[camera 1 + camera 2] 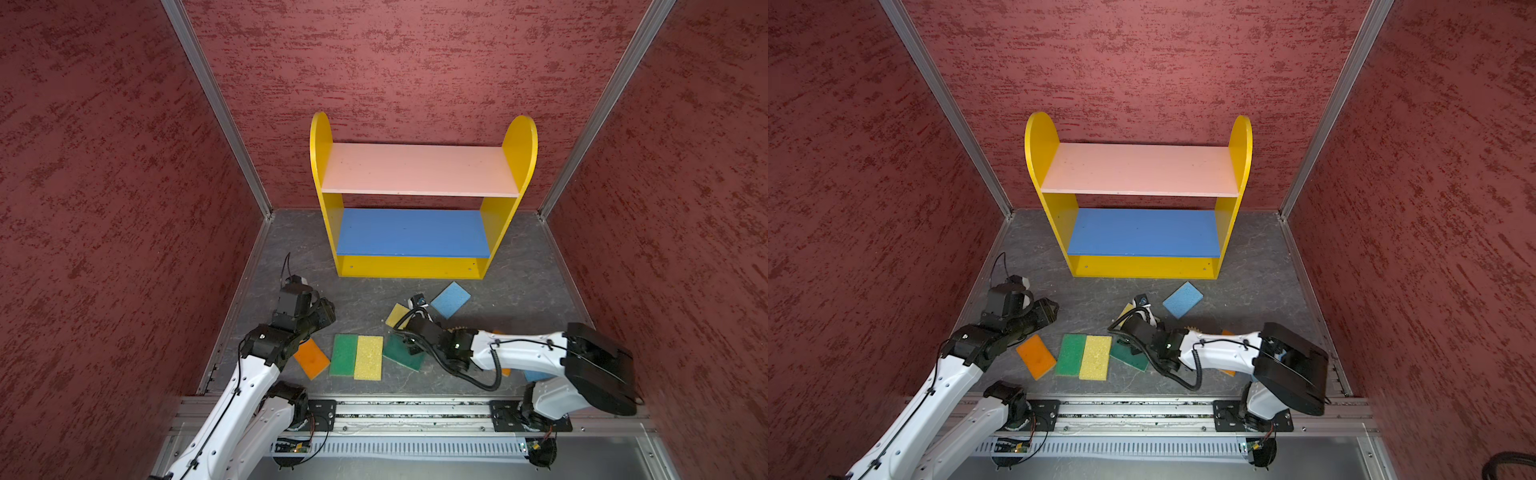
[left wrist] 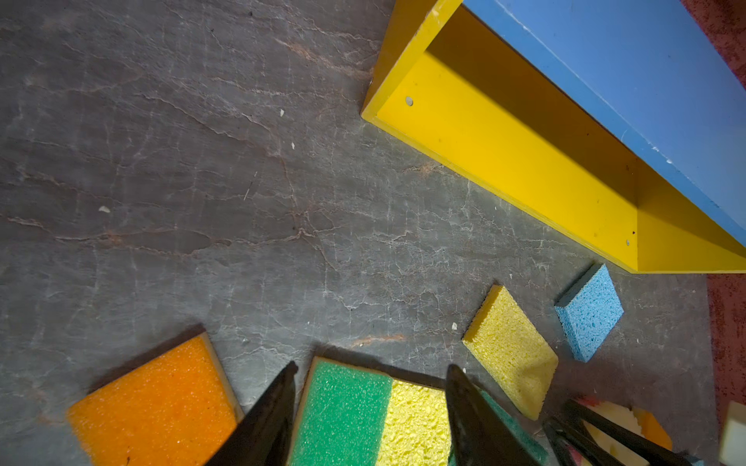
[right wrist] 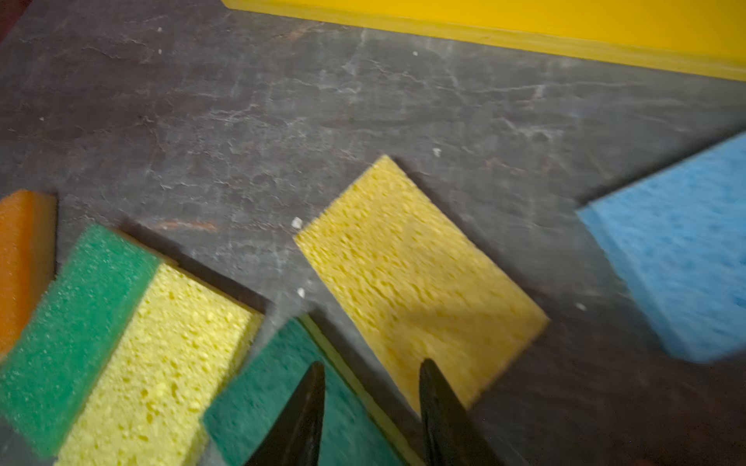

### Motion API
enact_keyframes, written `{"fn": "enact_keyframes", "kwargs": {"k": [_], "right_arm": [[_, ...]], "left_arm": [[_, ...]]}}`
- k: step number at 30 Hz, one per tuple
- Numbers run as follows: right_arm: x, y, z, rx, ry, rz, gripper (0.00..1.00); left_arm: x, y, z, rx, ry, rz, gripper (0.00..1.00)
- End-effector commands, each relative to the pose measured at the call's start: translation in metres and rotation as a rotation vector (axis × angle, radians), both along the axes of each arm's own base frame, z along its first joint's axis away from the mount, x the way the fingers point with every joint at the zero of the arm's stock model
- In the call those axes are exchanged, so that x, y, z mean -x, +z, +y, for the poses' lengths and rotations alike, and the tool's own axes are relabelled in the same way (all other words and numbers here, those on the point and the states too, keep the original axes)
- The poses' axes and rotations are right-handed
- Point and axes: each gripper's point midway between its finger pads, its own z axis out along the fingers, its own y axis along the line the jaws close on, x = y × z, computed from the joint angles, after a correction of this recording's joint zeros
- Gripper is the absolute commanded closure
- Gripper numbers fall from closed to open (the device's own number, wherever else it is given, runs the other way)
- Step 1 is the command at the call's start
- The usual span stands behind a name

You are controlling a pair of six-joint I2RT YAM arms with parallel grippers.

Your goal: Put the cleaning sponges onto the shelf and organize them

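The shelf [image 1: 419, 170] stands bare against the back wall, with a pink top board, blue middle board and yellow base. On the floor before it lie an orange sponge [image 1: 311, 358], a green sponge [image 1: 344, 354] touching a yellow sponge [image 1: 369, 357], a dark green sponge [image 1: 403, 353], another yellow sponge [image 3: 411, 282] and a blue sponge [image 1: 450, 299]. My left gripper [image 2: 373, 367] hangs open above the green and yellow pair, holding nothing. My right gripper [image 3: 373, 363] is open over the gap between the dark green and the second yellow sponge, also with nothing in it.
The right arm [image 1: 519, 353] hides most of an orange sponge [image 1: 505, 372] and a blue sponge [image 1: 538, 376] near the front rail [image 1: 415, 409]. Red walls close in both sides and the back. Grey floor [image 1: 299, 266] shows left of the shelf.
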Motion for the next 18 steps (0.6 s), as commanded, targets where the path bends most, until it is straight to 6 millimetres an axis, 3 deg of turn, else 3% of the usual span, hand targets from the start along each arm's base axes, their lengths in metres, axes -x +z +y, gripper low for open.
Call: {"fn": "enact_keyframes", "kwargs": {"k": [1,4,6,9,13,14,17,18], "right_arm": [[-0.005,0.027,0.040,-0.164,0.047,-0.030,0.56],[-0.011,0.034,0.052,-0.202,0.047,-0.052,0.49],[-0.012,0.033,0.059,-0.182,0.069,-0.049,0.48],[-0.009,0.021,0.068,-0.146,0.110,-0.013,0.47],[-0.002,0.013,0.082,-0.169,0.162,0.027,0.48],[0.000,0.013,0.086,-0.180,0.175,0.036,0.49],[0.007,0.012,0.104,-0.198,0.237,0.062,0.51],[0.011,0.011,0.109,-0.199,0.261,0.067,0.52]], "left_arm": [[-0.005,-0.010,0.001,-0.001,0.014,0.019,0.47],[-0.012,-0.017,-0.002,0.018,0.021,0.026,0.47],[-0.014,-0.023,-0.004,0.035,0.023,0.033,0.42],[-0.015,-0.033,-0.004,0.040,0.032,0.058,0.33],[-0.011,-0.042,-0.004,0.036,0.030,0.107,0.32],[-0.010,-0.043,-0.003,0.032,0.028,0.114,0.35],[-0.008,-0.048,0.000,0.031,0.032,0.123,0.66],[-0.007,-0.050,0.000,0.037,0.031,0.127,0.69]]}}
